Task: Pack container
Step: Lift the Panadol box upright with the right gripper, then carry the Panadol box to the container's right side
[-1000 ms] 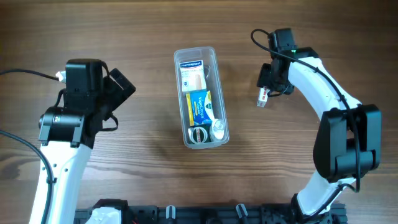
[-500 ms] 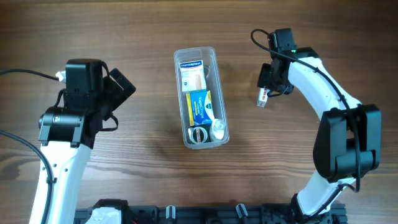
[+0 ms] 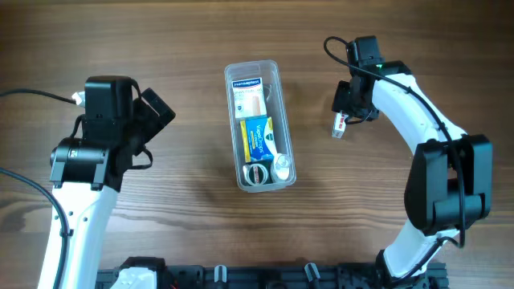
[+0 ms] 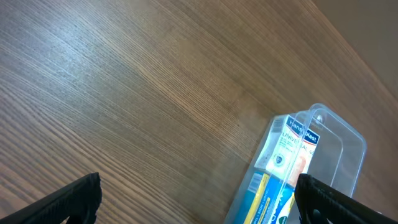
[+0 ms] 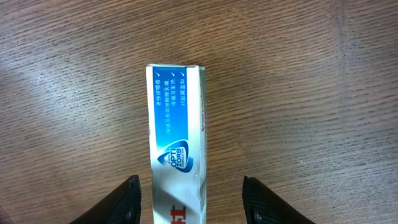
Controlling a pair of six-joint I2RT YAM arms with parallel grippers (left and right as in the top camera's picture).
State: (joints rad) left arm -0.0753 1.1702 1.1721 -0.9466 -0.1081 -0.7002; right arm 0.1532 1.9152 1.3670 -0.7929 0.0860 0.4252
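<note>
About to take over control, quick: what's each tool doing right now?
Left tool: open, empty.
Right tool: open around the blue-and-white box, not clamped.

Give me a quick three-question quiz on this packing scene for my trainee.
1. True or false: the container is empty.
2. Where is the blue-and-white box? A) inside the container B) between the fingers of the right gripper C) on top of the plaster box
3. How do the jaws of the left gripper stand?
Key: 1 false; 2 B; 3 wide open, holding nothing.
</note>
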